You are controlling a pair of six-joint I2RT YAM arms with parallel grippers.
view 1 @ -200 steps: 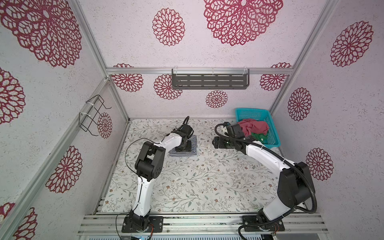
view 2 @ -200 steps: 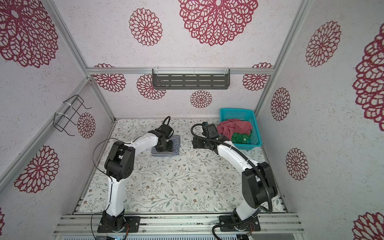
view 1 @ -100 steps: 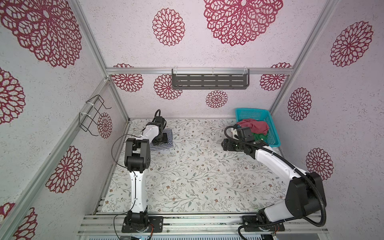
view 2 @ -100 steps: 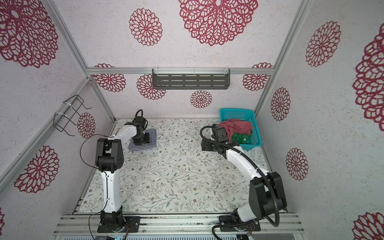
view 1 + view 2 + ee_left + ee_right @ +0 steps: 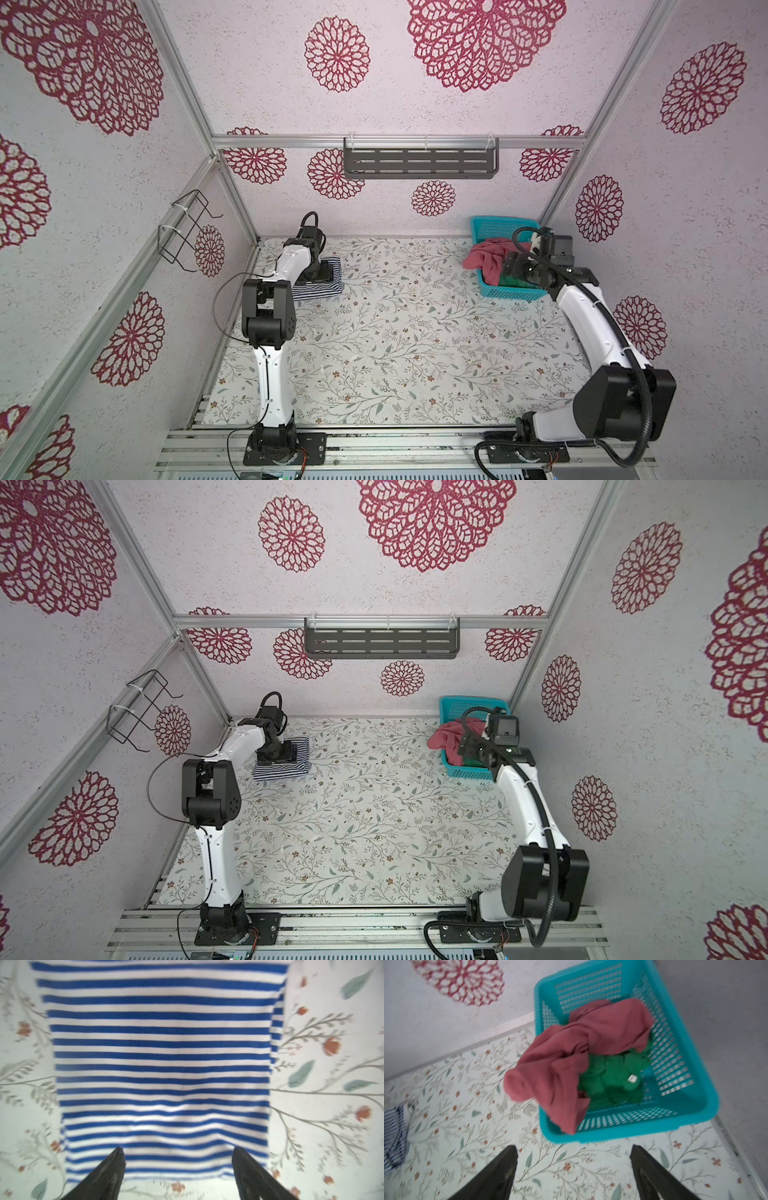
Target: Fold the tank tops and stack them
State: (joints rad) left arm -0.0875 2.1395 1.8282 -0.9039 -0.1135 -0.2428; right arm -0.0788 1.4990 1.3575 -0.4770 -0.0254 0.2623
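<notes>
Done: striped top (image 5: 162,1064) folded flat beneath left gripper (image 5: 178,1149), jaws apart, empty. Left to fold and stack: red top (image 5: 571,1059), green top (image 5: 612,1078), crumpled in basket (image 5: 654,1126) before right gripper (image 5: 574,1147), jaws likewise spread, empty.

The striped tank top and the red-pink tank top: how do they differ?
The striped tank top lies folded flat; the red-pink tank top is crumpled. The striped tank top rests on the table; the red-pink tank top spills over the teal basket rim. Both are cloth.
</notes>
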